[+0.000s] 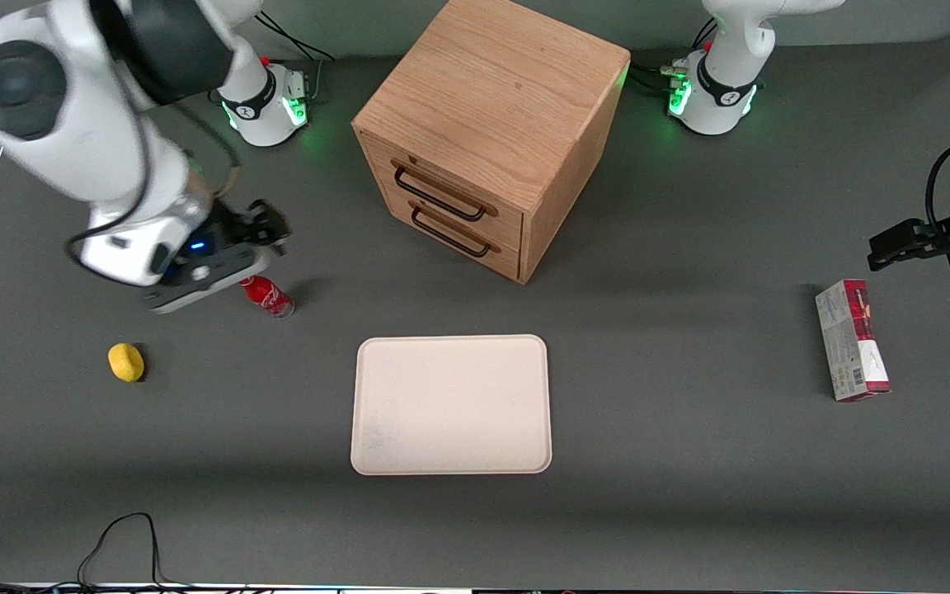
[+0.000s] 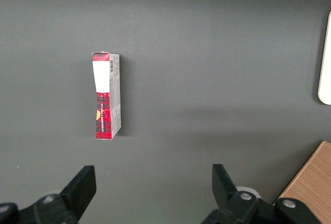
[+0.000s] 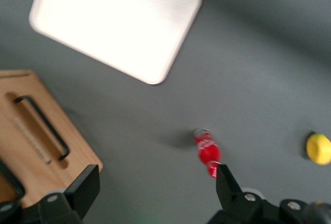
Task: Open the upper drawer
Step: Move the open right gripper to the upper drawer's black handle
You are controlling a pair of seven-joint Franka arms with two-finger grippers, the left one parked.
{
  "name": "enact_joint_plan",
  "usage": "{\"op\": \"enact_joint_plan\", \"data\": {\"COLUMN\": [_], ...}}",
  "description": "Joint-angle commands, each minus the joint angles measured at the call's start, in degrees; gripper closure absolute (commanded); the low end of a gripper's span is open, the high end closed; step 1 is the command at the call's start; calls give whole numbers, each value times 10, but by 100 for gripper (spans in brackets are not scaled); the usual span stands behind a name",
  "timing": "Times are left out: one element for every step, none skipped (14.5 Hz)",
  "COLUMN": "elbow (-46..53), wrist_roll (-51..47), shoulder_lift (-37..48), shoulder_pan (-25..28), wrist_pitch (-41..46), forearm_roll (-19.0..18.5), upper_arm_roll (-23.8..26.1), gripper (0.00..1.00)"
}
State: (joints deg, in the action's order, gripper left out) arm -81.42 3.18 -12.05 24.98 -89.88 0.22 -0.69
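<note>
The tool [image 1: 265, 235] hangs with fingers apart above the red bottle [image 1: 269, 297], well short of the cabinet [image 1: 496, 107]. The upper drawer [image 1: 442, 191] sits closed. A low swing toward its handle [image 1: 439, 192] could topple that bottle.

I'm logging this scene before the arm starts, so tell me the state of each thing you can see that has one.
upper drawer: shut, handle untouched.
lower drawer: shut.
gripper: open, holding nothing, hanging above the table near the red bottle, apart from the cabinet.
red bottle: upright on the table.
tray: lying flat, nothing on it.
red carton: lying on its side toward the parked arm's end.
yellow ball: resting on the table.
</note>
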Motion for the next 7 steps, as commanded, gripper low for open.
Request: {"op": "enact_joint_plan", "data": {"elbow": [16,14,14,14,14,13,13], "wrist_roll": [30,59,87,101,103,104,105], "shoulder_lift": [-11,-13,-17,-17,-17,-17,-18], "shoulder_pan": [66,81,95,100,108,120,132], "wrist_pitch": [8,8,10,11,12,12,12], "forearm_roll": [2,2,5,6,14,22,22], "upper_arm_roll": [-5,-5,-6,-5,-5,-6,-5], "gripper": [0,0,0,0,0,0,0]}}
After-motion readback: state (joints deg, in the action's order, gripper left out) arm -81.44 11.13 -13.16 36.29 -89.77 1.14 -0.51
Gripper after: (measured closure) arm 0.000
